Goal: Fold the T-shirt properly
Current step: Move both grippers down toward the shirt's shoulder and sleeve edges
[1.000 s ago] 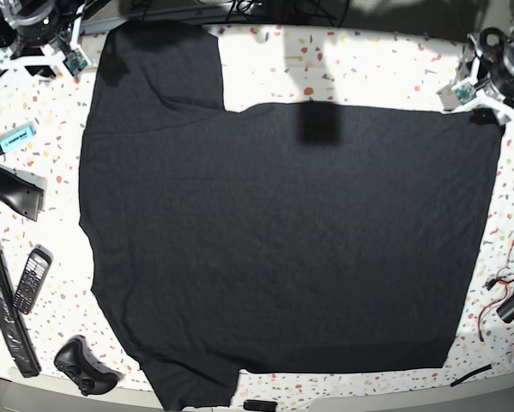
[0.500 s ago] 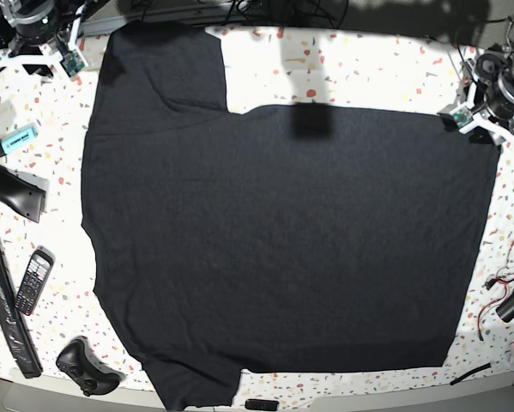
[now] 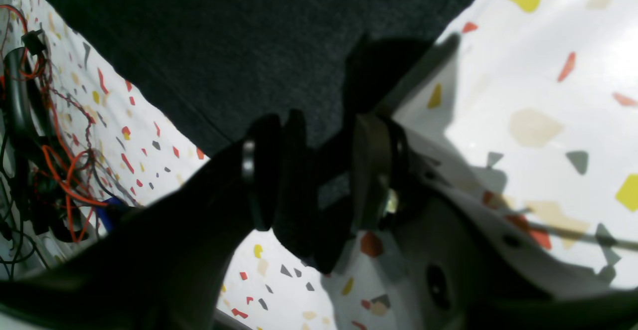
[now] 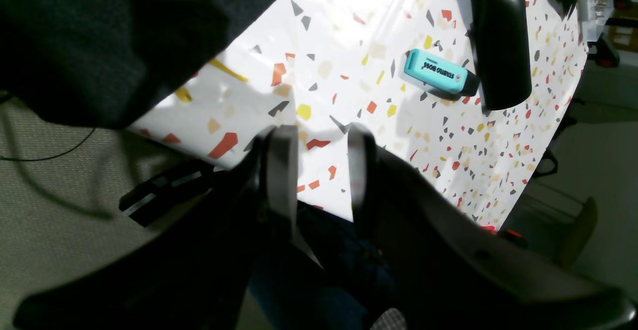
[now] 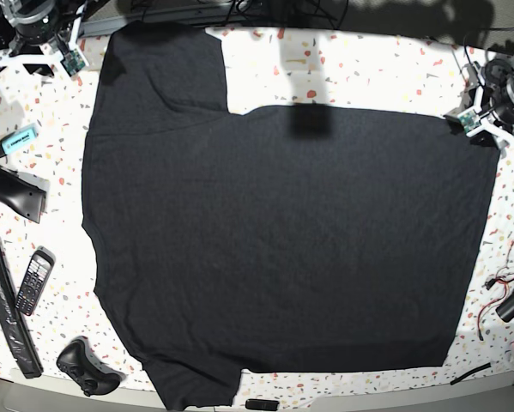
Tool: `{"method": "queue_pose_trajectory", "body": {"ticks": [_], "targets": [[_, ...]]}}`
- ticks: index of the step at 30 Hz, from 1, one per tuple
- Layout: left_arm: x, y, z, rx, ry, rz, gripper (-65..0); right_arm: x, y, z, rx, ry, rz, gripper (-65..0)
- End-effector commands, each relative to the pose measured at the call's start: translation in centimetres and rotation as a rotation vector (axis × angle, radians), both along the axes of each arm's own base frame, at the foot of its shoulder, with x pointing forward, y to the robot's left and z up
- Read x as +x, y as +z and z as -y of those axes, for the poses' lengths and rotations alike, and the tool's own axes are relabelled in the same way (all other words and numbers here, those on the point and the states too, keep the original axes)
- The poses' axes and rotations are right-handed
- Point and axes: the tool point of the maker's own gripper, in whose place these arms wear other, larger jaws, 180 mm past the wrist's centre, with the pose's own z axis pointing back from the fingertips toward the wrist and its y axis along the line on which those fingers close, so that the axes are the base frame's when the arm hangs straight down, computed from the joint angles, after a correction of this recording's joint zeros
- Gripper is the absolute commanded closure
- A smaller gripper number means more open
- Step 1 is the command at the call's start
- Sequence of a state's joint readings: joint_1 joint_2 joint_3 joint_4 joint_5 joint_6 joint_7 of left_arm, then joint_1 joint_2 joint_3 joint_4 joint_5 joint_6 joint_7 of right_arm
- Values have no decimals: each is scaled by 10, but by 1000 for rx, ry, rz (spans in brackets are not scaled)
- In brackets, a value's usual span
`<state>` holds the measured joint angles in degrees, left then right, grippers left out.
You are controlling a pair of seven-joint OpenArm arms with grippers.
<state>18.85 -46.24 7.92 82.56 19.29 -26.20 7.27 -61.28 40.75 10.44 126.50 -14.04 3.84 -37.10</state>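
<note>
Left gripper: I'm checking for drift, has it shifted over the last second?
Yes. In the base view the left gripper has moved slightly down and toward the large black cloth T-shirt's corner.

You're looking at the T-shirt [image 5: 282, 240], large, black and plain on the side facing up, spread flat and unfolded over most of the worktop [image 5: 368, 69]. One short sleeve reaches the far-left corner, the other the near edge; only faint wrinkles show.
</note>
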Motion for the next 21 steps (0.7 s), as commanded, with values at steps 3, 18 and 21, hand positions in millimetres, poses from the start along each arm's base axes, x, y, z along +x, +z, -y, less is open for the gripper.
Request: {"method": "queue_pose_trajectory", "body": {"ticks": [3,18,21], "targets": [[5,0,-27,128,46,18,-175,5,7,0,-15,15,27,-169],[0,-8,-32,106,72,-2,-174,15,23,-20,47,41,78,-169],[0,-13,-42,113,99,-13,-174,21,35,-37,102,62,110,-169]]}}
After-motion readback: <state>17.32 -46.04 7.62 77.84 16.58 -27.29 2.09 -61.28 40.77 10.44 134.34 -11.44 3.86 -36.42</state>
